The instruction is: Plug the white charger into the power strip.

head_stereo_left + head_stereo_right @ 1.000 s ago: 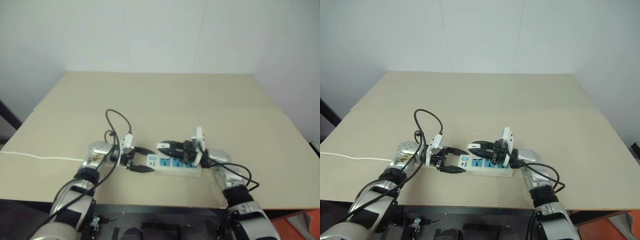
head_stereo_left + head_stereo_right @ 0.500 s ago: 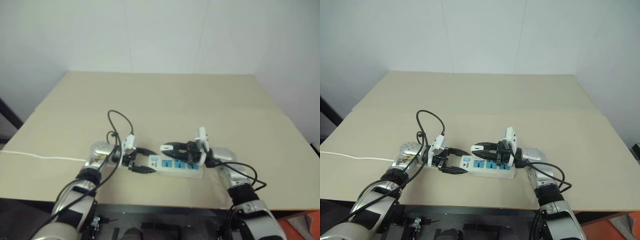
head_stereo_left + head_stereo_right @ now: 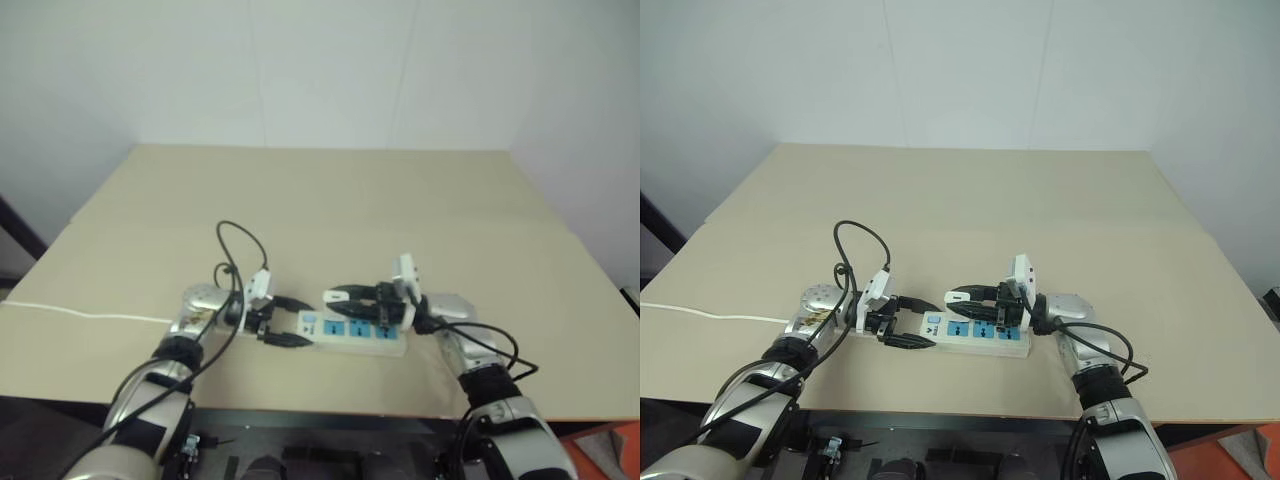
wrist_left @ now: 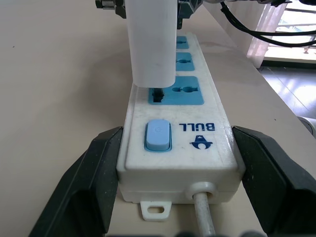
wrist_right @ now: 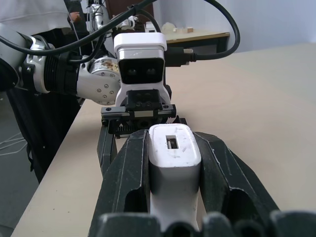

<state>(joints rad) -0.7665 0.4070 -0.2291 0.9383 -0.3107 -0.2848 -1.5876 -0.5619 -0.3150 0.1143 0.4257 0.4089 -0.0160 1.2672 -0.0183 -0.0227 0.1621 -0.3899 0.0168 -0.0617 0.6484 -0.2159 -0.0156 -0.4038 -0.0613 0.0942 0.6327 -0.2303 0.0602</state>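
White charger (image 4: pixel 150 42) prongs in power strip (image 4: pixel 180 143) socket, right hand (image 5: pixel 170 163) clamped.

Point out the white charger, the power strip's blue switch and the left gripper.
white charger (image 4: pixel 150 44), left wrist view, its front face above the socket.
blue switch (image 4: pixel 157 135), left wrist view, middle of the button.
left gripper (image 4: pixel 174 173), left wrist view, midway between its fingertips, over the strip's end.

One power strip (image 4: pixel 177 148), one white charger (image 4: pixel 151 44), three blue sockets visible, one switch (image 4: pixel 157 135).
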